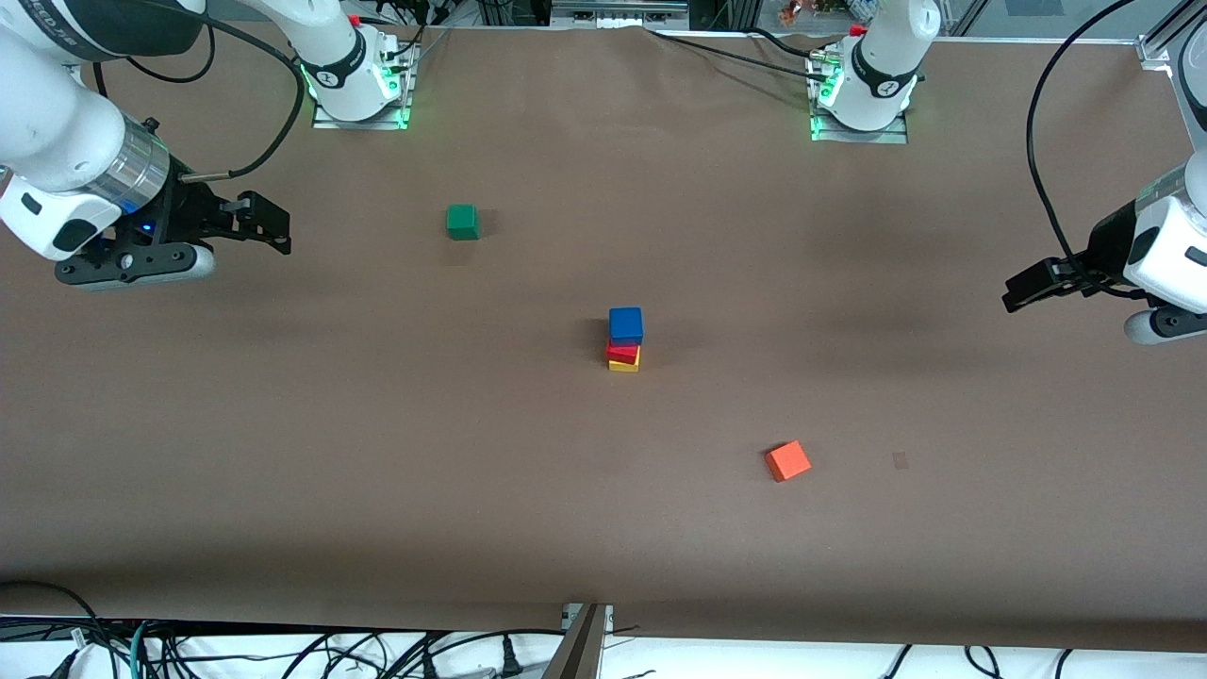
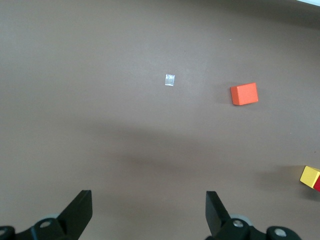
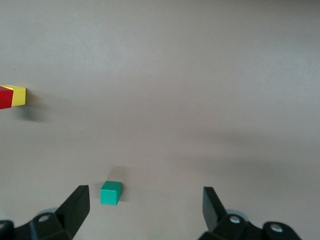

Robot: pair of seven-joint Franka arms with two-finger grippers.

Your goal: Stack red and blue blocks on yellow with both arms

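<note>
The small matte orange cube (image 1: 787,461) lies clear; the blue cube (image 1: 625,324) on red (image 1: 621,353) on yellow (image 1: 623,365) appears slightly offset, so a jolt could topple it, while the left gripper (image 1: 1028,288) and right gripper (image 1: 269,226) hang wide open and empty.

Five cubes: one blue (image 1: 625,323), red (image 1: 620,352), yellow (image 1: 623,364), green (image 1: 462,222), orange (image 1: 787,461); two arms (image 1: 66,141)

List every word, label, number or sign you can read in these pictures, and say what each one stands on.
None can be read.
Right arm: grey lettering on its upper link, too blurred and cut off to read.
Blue cube, red cube, yellow cube, green cube, orange cube: plain, no marks.
</note>
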